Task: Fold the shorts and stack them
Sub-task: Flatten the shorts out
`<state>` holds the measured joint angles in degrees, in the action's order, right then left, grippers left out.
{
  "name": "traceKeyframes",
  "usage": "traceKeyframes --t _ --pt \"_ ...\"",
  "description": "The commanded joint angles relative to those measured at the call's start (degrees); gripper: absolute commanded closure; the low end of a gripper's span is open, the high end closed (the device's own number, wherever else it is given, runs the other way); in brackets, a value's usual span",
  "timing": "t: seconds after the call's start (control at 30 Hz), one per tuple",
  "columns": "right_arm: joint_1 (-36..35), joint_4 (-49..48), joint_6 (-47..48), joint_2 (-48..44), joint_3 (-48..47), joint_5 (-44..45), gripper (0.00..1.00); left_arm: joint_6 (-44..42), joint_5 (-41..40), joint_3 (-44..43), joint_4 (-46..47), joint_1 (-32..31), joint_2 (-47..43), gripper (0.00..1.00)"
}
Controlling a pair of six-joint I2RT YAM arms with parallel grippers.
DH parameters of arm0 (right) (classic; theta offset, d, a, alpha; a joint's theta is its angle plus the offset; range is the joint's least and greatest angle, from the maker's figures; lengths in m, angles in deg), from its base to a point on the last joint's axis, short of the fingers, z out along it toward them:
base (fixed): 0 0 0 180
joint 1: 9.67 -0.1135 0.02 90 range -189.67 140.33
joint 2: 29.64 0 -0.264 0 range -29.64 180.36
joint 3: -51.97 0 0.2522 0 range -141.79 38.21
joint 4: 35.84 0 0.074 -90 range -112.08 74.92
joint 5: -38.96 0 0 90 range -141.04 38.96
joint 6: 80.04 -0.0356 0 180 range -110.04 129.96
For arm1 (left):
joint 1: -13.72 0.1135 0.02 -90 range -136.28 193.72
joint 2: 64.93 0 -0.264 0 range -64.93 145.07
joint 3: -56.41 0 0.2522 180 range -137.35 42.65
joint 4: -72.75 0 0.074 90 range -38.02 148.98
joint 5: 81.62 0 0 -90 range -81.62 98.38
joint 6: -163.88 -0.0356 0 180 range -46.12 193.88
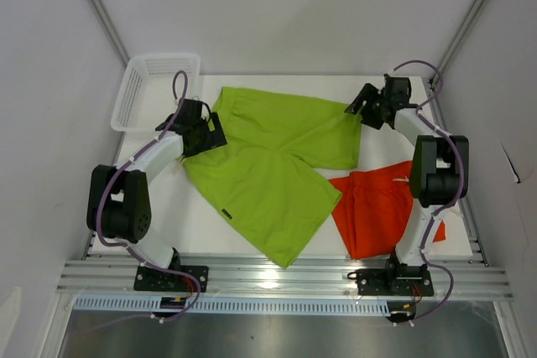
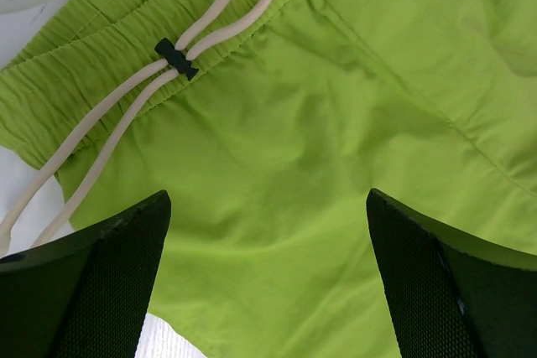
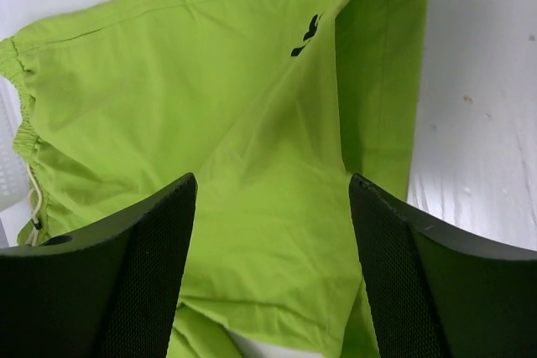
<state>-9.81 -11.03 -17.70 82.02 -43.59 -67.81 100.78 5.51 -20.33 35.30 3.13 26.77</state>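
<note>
The lime green shorts (image 1: 268,161) lie spread flat across the middle of the table, one leg reaching the near edge. Their waistband with the white drawstring (image 2: 126,106) faces left. My left gripper (image 1: 215,130) hovers open over the fabric just below that waistband (image 2: 268,199), with nothing between its fingers. My right gripper (image 1: 357,107) stands open over the far leg's hem (image 3: 273,180), near a small dark logo (image 3: 306,37). The orange shorts (image 1: 382,207) lie crumpled at the near right, partly behind the right arm.
A white mesh basket (image 1: 155,90) stands at the far left corner, right behind the left gripper. The metal rail (image 1: 285,278) with both arm bases runs along the near edge. White walls close in both sides.
</note>
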Motion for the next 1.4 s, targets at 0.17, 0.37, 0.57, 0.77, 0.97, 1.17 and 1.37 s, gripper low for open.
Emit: traceKeyframes --t 0.17,0.37,0.57,0.77,0.97,1.17,1.37 --pt "-0.5 -6.6 -2.6 9.4 -5.6 -6.9 0.28 0.4 -1.6 1.4 3.3 0.0 0.9 0.01" --pt "1.6 -8.2 -2.9 11.4 -5.7 -8.8 0.55 0.7 -1.4 3.1 4.1 -0.1 -1.7 0.01" --pt "3.3 -10.4 -4.7 7.4 1.0 -8.8 0.66 0.9 -1.3 3.6 3.6 -0.1 -2.8 0.01" --pt "4.2 -15.3 -6.1 4.9 6.4 -12.0 0.55 0.9 -0.9 3.9 3.7 -0.1 -3.8 0.01" --pt "5.6 -23.6 -8.0 3.6 11.9 -15.9 0.32 0.7 -0.6 4.4 3.6 -0.1 -4.4 0.01" --pt "6.0 -26.6 -8.3 3.3 13.5 -18.6 0.56 0.6 -0.4 4.6 4.0 -0.1 -4.3 0.01" --pt "5.9 -27.1 -7.9 4.0 13.3 -18.9 0.64 0.4 -0.3 4.8 4.1 -0.1 -4.6 0.01"
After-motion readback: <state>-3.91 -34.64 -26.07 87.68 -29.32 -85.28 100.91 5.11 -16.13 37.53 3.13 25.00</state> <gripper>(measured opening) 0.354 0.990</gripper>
